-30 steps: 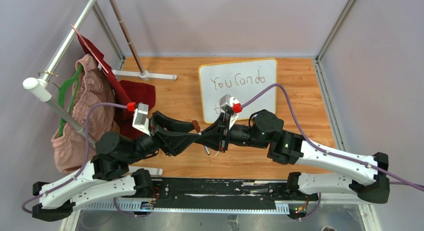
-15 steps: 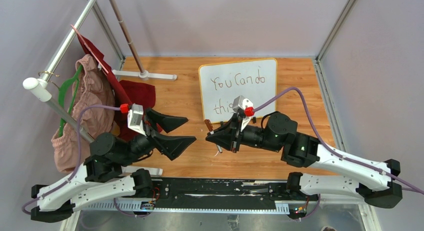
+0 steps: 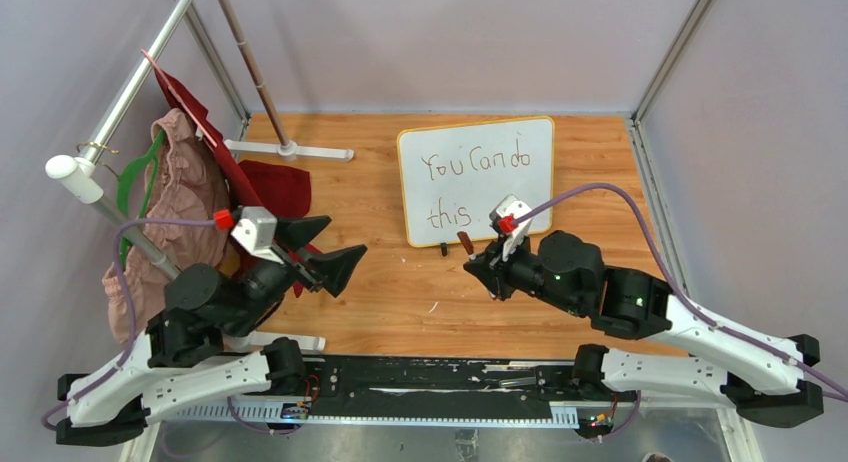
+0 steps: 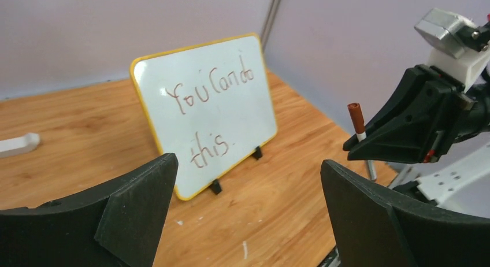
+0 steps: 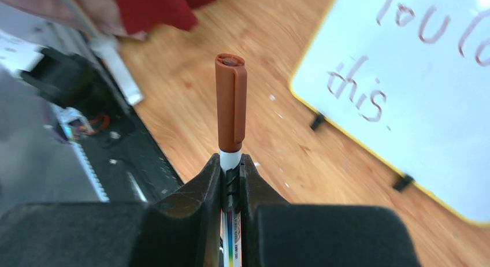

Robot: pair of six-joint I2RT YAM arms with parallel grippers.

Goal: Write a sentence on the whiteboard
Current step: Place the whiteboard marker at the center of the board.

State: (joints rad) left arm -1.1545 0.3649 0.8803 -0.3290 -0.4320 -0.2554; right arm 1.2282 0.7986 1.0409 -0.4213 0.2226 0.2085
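Board at the back, arms in front, rack to the left

The whiteboard (image 3: pixel 478 180) stands propped on the worktop (image 3: pixel 390 297) toward the back, right of centre, with the sentence (image 3: pixel 474 164) on it in two lines. The right end effector (image 3: pixel 480 263) sits just in front of the board's lower edge, with a marker (image 3: pixel 466 244) clamped in it, cap end toward the board. The left end effector (image 3: pixel 340 240) is well apart to the left, in front of a cloth (image 3: pixel 278 185) lying on the worktop. Behind the cloth lies a base bar (image 3: pixel 290 150). A rack (image 3: pixel 130 77) runs along the left side, with garments (image 3: pixel 180 202) hanging on it.
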